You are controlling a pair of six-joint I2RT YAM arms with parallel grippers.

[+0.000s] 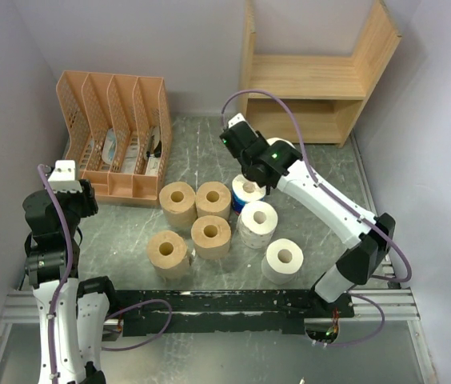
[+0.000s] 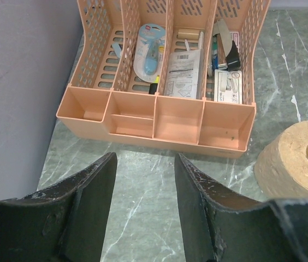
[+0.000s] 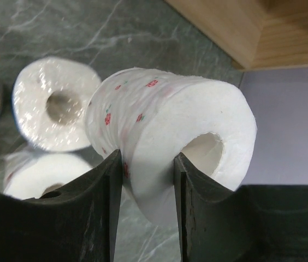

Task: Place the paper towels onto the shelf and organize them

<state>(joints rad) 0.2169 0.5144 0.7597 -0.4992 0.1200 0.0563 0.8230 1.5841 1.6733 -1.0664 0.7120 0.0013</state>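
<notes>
**Paper towels, eight in all.**
- Tan rolls (image 1: 211,234): four, upright on the table (image 1: 209,144), grouped left of centre.
- White rolls (image 1: 258,222): three, standing just right of the tan group. The farthest is the blue-marked roll (image 1: 249,190).
- Flower-printed roll (image 3: 165,109): one, white, roughly upright and clamped across its wall by the right gripper (image 3: 148,164). It is held between the group and the shelf (image 1: 313,76).

**Shelf.** Far right. No roll is seen on either tier.

**Left gripper (image 2: 144,164).** Jaws are parted with nothing between them. It is stationed near left, facing the organizer (image 2: 159,109).

**Progress.** Judged at the outset. Nothing is shelved, the first roll is in carriage, and seven remain to be fetched and arranged.
</notes>
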